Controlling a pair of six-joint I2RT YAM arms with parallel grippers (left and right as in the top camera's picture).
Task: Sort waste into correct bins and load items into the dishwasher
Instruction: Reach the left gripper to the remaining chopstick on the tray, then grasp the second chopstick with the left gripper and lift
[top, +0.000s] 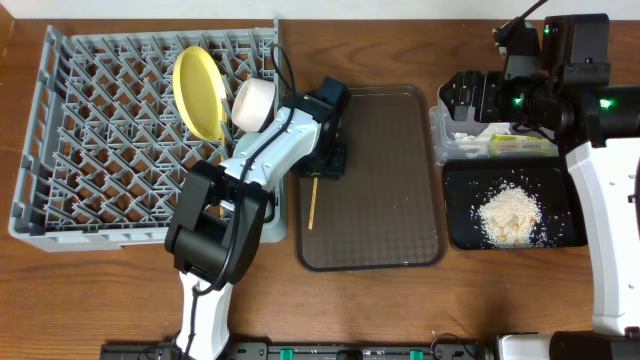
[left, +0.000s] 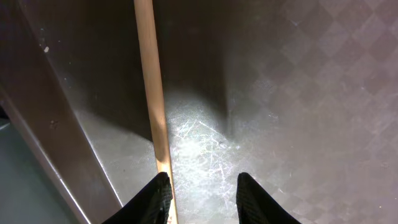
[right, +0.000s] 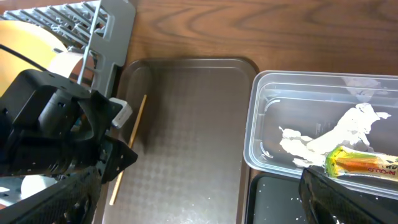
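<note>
One wooden chopstick (top: 312, 205) lies on the brown tray (top: 400, 180). My left gripper (left: 202, 194) is low over its middle and open. The chopstick (left: 152, 93) runs between the fingers, against the left finger (left: 152, 199), while the right finger stands apart. The yellow plate (top: 203, 90) and a white bowl (top: 255, 103) stand in the grey dish rack (top: 90, 150). My right gripper (right: 199, 210) hangs wide open and empty above the clear tub (right: 267, 118), which holds white paper scraps (right: 323, 140) and the green-yellow wrapper (right: 360, 163). Rice crumbs (top: 510, 215) lie in the black tray (top: 460, 200).
The brown tray (right: 186, 124) sits between the rack and the two bins. My left arm (top: 270, 150) stretches from the table's front edge across the rack's right corner. The right arm (top: 610, 200) stands along the right edge.
</note>
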